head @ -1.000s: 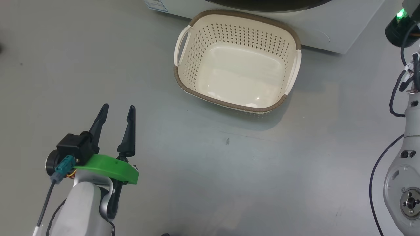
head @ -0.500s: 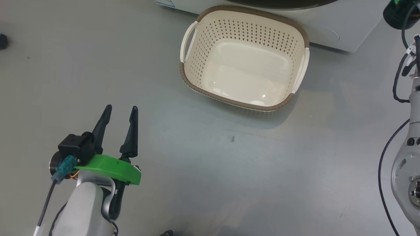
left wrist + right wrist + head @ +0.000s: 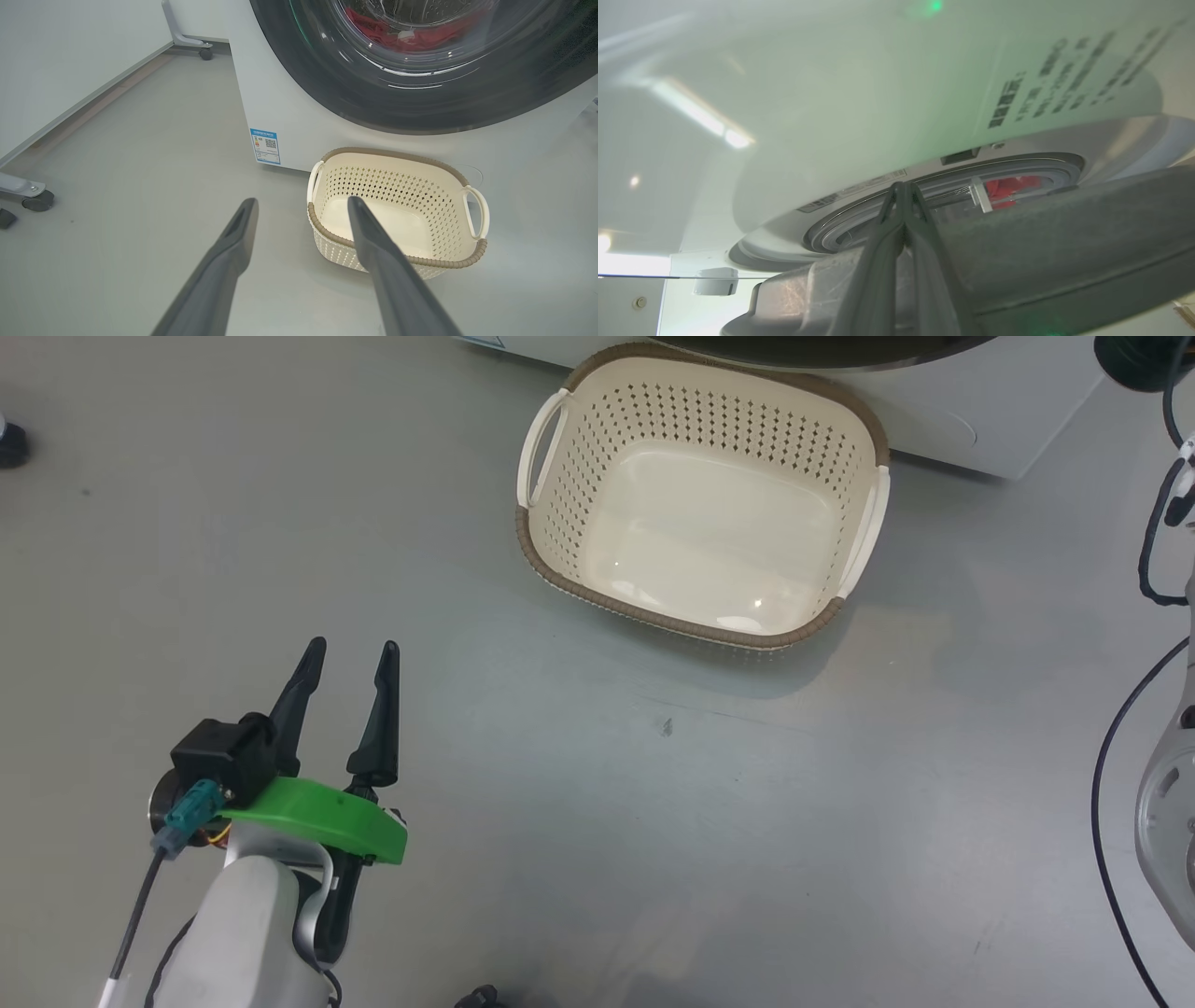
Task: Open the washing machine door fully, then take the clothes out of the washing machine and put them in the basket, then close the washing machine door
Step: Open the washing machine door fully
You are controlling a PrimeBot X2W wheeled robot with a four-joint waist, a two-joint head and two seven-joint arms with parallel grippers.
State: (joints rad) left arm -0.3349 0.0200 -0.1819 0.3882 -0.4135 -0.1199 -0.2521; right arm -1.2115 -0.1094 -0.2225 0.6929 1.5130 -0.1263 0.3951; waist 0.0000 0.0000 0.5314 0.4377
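The cream basket (image 3: 672,621) stands empty on the grey floor, right in front of the white washing machine (image 3: 962,411). My left gripper (image 3: 353,649) hovers open over the floor, short of the basket and to its left, holding nothing. In the left wrist view the left gripper (image 3: 301,200) points at the basket (image 3: 397,156). Above it, the washing machine door (image 3: 420,98) shows red clothes (image 3: 420,37) through its glass. My right gripper (image 3: 902,186) is shut, its tips in the gap between the dark door rim (image 3: 1064,233) and the machine front (image 3: 878,93). Red clothes (image 3: 1011,186) show through that gap.
A blue label (image 3: 265,145) sits on the machine's lower left corner. Wheeled stand feet (image 3: 35,200) and a white wall lie to the left. A small dark object (image 3: 11,443) rests at the far left of the floor. My right arm's cable (image 3: 1111,803) hangs at the right.
The head camera has moved, so basket and machine sit a little further right in the picture. The right arm has slid toward the upper right edge. The left gripper stays open.
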